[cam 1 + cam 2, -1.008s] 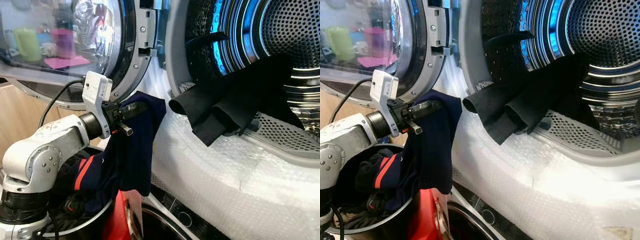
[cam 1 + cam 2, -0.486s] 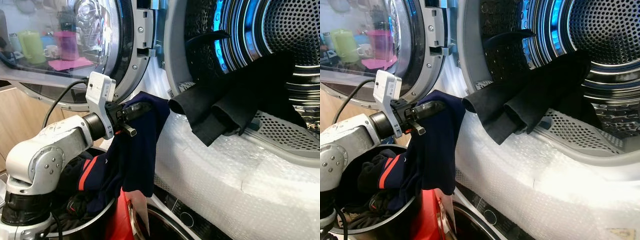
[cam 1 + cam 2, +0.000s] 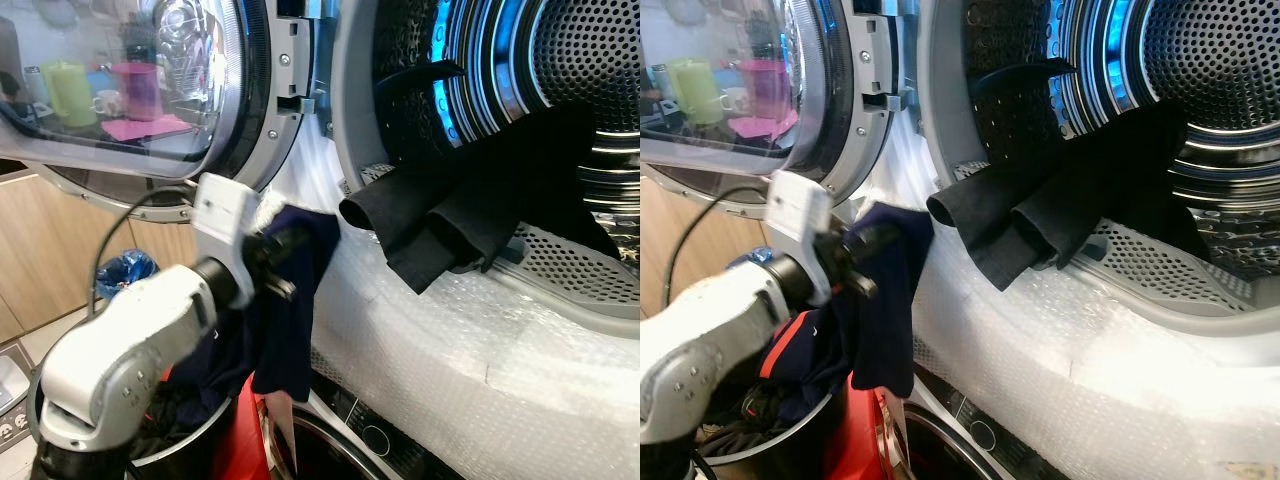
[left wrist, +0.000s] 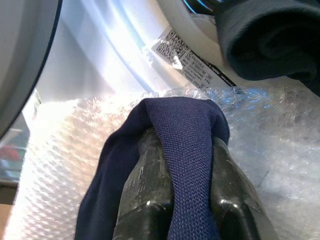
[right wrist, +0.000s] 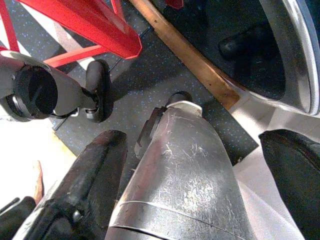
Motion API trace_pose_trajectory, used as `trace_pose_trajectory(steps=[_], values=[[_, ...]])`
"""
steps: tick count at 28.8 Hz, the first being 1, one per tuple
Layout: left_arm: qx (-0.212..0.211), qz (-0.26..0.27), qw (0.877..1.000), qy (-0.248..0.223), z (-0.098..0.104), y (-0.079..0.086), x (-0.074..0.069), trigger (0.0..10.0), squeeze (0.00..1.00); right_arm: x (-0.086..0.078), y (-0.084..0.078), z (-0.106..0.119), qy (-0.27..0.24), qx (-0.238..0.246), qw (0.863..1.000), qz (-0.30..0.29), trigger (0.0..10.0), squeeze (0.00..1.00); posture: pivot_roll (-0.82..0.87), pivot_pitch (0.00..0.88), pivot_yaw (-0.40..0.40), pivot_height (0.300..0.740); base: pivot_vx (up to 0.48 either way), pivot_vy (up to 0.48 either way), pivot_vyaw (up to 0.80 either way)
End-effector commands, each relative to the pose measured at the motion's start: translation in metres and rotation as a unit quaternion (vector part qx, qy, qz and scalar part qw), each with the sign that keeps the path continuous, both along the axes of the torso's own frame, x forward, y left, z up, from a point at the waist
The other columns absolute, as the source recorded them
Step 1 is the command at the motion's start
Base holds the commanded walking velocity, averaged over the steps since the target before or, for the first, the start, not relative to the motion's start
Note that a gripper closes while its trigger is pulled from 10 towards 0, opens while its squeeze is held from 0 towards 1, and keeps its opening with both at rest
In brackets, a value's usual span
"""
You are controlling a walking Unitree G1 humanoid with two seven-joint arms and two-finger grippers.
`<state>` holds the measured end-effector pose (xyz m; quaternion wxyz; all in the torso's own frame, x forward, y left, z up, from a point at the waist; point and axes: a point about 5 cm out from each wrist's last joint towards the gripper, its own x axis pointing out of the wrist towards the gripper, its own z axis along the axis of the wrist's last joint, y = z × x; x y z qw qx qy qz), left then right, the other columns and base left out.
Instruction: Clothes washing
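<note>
My left gripper (image 3: 290,240) is shut on a navy blue garment (image 3: 290,320), which drapes over its fingers (image 4: 150,195) and hangs down toward a dark laundry basket (image 3: 790,425) with more clothes inside. The gripper is just left of the washing machine drum opening (image 3: 560,80), over the bubble-wrapped lower rim (image 3: 450,340). A black garment (image 3: 450,220) hangs half out of the drum over that rim. My right gripper (image 5: 192,165) hangs idle above the floor, its fingers (image 5: 95,165) wide apart.
The round glass washer door (image 3: 130,80) stands swung to the left, close behind my left arm. A red frame (image 5: 85,20) and a caster wheel (image 5: 95,90) stand on the dark floor. A second drum door (image 3: 330,450) sits below.
My left arm has lowered slightly and pushed forward toward the drum, carrying the navy garment with it. The black garment has not moved.
</note>
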<state>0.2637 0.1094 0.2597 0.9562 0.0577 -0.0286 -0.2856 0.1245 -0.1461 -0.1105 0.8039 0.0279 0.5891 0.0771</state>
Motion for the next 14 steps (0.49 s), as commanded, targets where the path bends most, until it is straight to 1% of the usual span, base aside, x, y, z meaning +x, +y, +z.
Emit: trace_pose_trajectory(steps=[1, 2, 3, 4, 5, 7, 8, 9, 10, 11, 13, 14], values=[[0.033, 0.004, 0.999, -0.028, 0.004, -0.007, -0.008, 10.0, 0.00, -0.008, -0.004, -0.002, 0.016, -0.003, 1.000, 0.000, 10.0, 0.00, 0.22, 0.000, -0.061, 0.740, 0.000, 0.000, 0.00], [0.036, 0.000, 0.999, -0.029, 0.002, -0.009, -0.011, 10.0, 0.00, -0.008, -0.005, -0.002, 0.016, -0.003, 1.000, 0.000, 10.0, 0.00, 0.22, 0.000, -0.061, 0.740, 0.000, 0.000, 0.00], [0.038, -0.016, 0.999, -0.028, 0.000, -0.016, -0.016, 10.0, 0.00, -0.010, -0.005, -0.003, 0.018, -0.003, 1.000, 0.000, 10.0, 0.00, 0.23, 0.000, -0.062, 0.740, 0.000, 0.000, 0.00], [0.039, -0.026, 0.998, -0.028, 0.000, -0.020, -0.019, 10.0, 0.00, -0.010, -0.006, -0.003, 0.018, -0.003, 1.000, 0.000, 10.0, 0.00, 0.23, 0.000, -0.062, 0.740, 0.000, 0.000, 0.00], [0.041, -0.067, 0.997, -0.024, 0.000, -0.030, -0.026, 10.0, 0.00, -0.012, -0.006, -0.003, 0.020, -0.004, 1.000, 0.003, 10.0, 0.00, 0.24, 0.000, -0.062, 0.740, 0.000, 0.000, 0.00], [0.044, -0.123, 0.991, -0.016, 0.001, -0.041, -0.035, 10.0, 0.00, -0.013, -0.005, -0.004, 0.021, -0.004, 1.000, 0.004, 10.0, 0.00, 0.25, 0.000, -0.066, 0.740, 0.000, 0.000, 0.00], [0.048, -0.143, 0.988, -0.014, 0.000, -0.043, -0.038, 10.0, 0.00, -0.013, -0.005, -0.004, 0.021, -0.004, 1.000, 0.003, 10.0, 0.00, 0.25, 0.000, -0.067, 0.740, 0.000, 0.000, 0.00], [0.080, -0.243, 0.967, -0.005, 0.000, -0.047, -0.050, 10.0, 0.00, -0.015, -0.003, -0.004, 0.025, 0.000, 1.000, 0.012, 10.0, 0.00, 0.28, 0.004, -0.075, 0.740, 0.000, 0.000, 0.00], [0.080, -0.243, 0.967, -0.005, 0.000, -0.047, -0.050, 10.0, 0.00, -0.015, -0.003, -0.004, 0.025, 0.000, 1.000, 0.012, 10.0, 0.00, 0.28, 0.004, -0.075, 0.740, 0.000, 0.000, 0.00], [0.088, -0.271, 0.959, -0.003, 0.000, -0.047, -0.052, 10.0, 0.00, -0.016, -0.002, -0.004, 0.026, 0.001, 1.000, 0.016, 10.0, 0.00, 0.28, 0.005, -0.074, 0.740, 0.000, 0.000, 0.00], [0.105, -0.303, 0.947, -0.013, 0.003, -0.046, -0.055, 10.0, 0.00, -0.016, -0.001, -0.004, 0.026, 0.002, 0.999, 0.022, 10.0, 0.00, 0.28, 0.005, -0.074, 0.740, 0.000, 0.000, 0.00], [0.108, -0.303, 0.947, -0.015, 0.003, -0.046, -0.055, 10.0, 0.00, -0.016, -0.001, -0.004, 0.026, 0.002, 0.999, 0.022, 10.0, 0.00, 0.28, 0.005, -0.074, 0.740, 0.000, 0.000, 0.00]])
